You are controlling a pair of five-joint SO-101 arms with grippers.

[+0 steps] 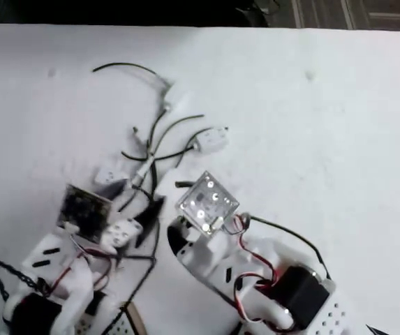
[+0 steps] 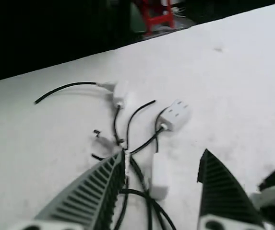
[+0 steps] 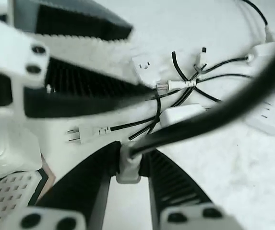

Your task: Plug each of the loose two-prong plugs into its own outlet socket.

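The right claw (image 3: 130,153) is clenched on a white cord end (image 3: 127,168), whose black cord runs out across the right wrist view. Just beyond it a loose two-prong plug (image 3: 82,134) lies flat on the surface (image 1: 339,112), prongs pointing away from the tangle. The left claw (image 2: 162,155) is released, its fingers (image 2: 94,191) wide apart on either side of a white block (image 2: 160,175) among the black cords (image 2: 137,120). An outlet socket (image 2: 175,114) lies past the block, slots showing. The cords cross one another in a knot ahead of both arms. In the high view, broad white surface runs from the right of the knot to the far edge, where the dark begins.
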